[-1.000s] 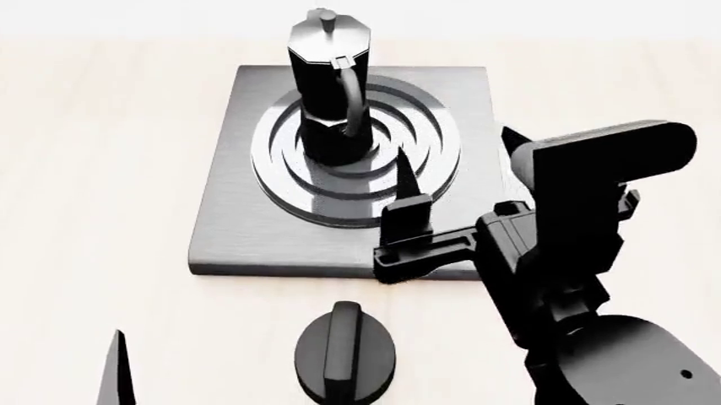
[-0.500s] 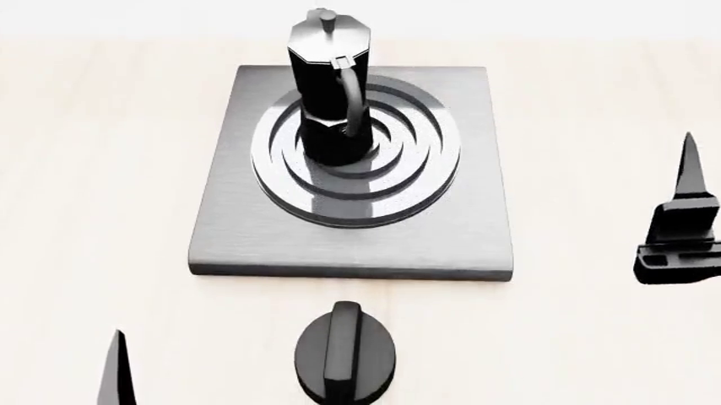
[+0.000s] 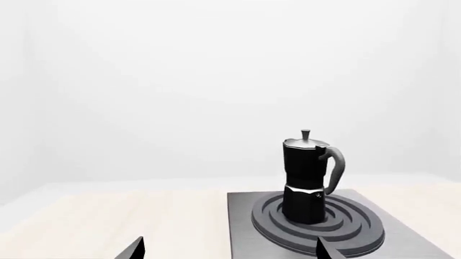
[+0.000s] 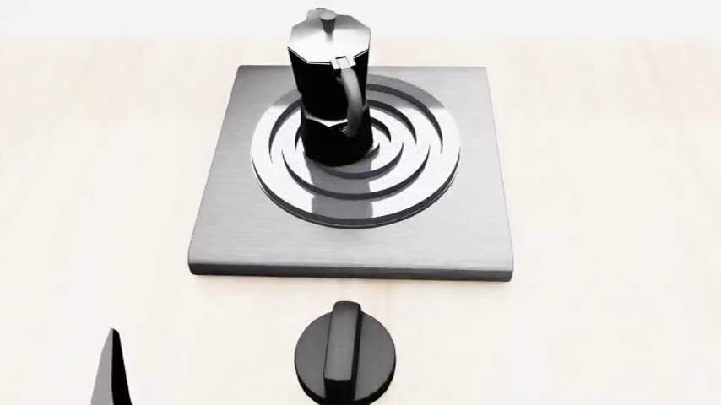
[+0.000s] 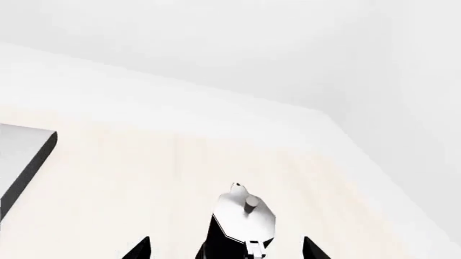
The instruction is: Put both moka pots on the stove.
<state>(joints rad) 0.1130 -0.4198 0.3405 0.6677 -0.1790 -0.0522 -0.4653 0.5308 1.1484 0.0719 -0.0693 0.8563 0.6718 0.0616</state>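
One glossy black faceted moka pot w/ silver lid (image 4: 329, 93) stood upright on the raised rings of the flat square brushed dark-grey stove plate (image 4: 225, 228), handle toward the camera in head view. So first half looked done. A round black knob w/ a ridge (image 4: 344, 354) sat on the pale wooden tabletop (image 4: 90, 169), just in front of the stove.

Second identical black moka pot w/ silver lid (image 5: 243, 224) stood on the table off to the side of the stove, apart from it, seen from above in the right wrist view. Right gripper (image 5: 224, 249) was above it, fingertips spread wide either side of the pot, holding nothing.

Left gripper (image 3: 229, 249) was low near the stove's front, also spread wide, empty.

Step in hand, I'd judge: reaching for pot no. 2. Next move prob. calls for lowering the right gripper around the pot body and closing on it, w/o tipping it.
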